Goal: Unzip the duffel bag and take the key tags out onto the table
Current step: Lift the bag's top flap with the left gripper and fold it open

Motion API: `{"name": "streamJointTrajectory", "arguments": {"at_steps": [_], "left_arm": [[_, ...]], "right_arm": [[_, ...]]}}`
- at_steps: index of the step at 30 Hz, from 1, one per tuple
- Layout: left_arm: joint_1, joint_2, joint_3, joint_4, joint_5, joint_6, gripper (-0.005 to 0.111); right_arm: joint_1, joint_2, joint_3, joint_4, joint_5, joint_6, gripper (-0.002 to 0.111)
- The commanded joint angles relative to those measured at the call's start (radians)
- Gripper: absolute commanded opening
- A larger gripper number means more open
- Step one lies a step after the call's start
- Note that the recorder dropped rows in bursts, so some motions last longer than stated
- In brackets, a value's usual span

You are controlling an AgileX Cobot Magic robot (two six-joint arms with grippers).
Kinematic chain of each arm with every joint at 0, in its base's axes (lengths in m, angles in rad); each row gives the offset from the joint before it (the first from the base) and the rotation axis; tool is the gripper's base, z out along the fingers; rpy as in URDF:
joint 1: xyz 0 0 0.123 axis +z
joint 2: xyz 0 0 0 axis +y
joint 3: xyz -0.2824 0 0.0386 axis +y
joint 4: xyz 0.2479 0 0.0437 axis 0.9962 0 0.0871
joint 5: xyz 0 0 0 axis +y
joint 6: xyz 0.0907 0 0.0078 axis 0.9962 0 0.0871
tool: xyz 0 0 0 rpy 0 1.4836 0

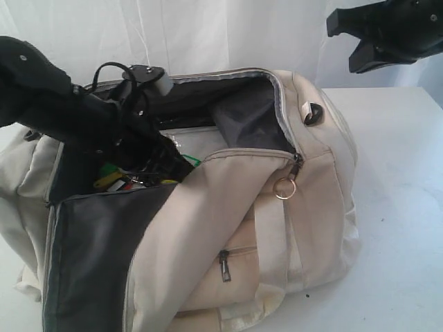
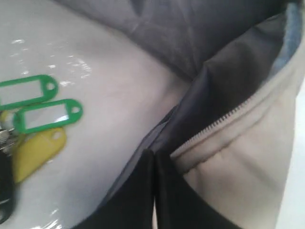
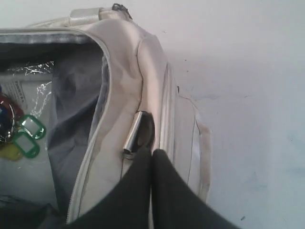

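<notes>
**Inspector:** Duffel bag (image 1: 228, 228)?

**Assistant:** Lower centre, on the white table (image 1: 401, 207). Cream fabric, unzipped, soft, slumped.

**Inspector:** Key tags (image 1: 128, 180)?

**Assistant:** Middle left, inside the bag. Green, yellow and red plastic. Judged light and slippery; take them at the rings. Left gripper (image 2: 153, 160) is nearly closed and most likely holding something nearby. Right gripper (image 3: 151, 153), upper right, is closed and empty above the bag's end.

Exterior view: faces the long side of the duffel bag (image 1: 277, 207) from slightly above, near enough that the bag fills most of the frame, with the bench (image 1: 401, 207) beyond one end. Left wrist view: inside the bag's mouth, very close to the key tags (image 2: 43, 117). Right wrist view: looks down on the bag's end from higher up. All three views share the tags and the bag's opening.
</notes>
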Motion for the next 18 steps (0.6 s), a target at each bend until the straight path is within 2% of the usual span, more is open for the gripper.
{"name": "streamJointTrajectory", "arguments": {"at_steps": [1, 5, 9, 11, 15, 18], "left_arm": [[-0.107, 0.006, -0.048, -0.055, 0.125, 0.049, 0.000], [-0.217, 0.014, -0.048, -0.051, 0.235, 0.054, 0.000], [-0.300, 0.027, -0.048, -0.048, 0.382, 0.054, 0.000], [-0.334, 0.022, -0.048, -0.047, 0.400, 0.047, 0.001], [-0.330, -0.059, -0.048, -0.007, 0.341, 0.005, 0.013], [-0.281, -0.155, -0.048, 0.196, 0.250, -0.198, 0.019]], "right_arm": [[-0.004, -0.063, 0.009, -0.002, -0.026, -0.015, 0.000], [-0.004, -0.112, 0.009, -0.002, -0.026, -0.010, 0.000], [-0.004, -0.154, 0.009, -0.002, -0.024, -0.010, 0.000], [-0.004, -0.171, 0.011, 0.002, -0.014, -0.010, 0.000], [-0.004, -0.196, 0.025, 0.027, 0.020, -0.010, 0.000], [0.026, -0.201, 0.040, 0.043, 0.040, -0.029, 0.000]]}}
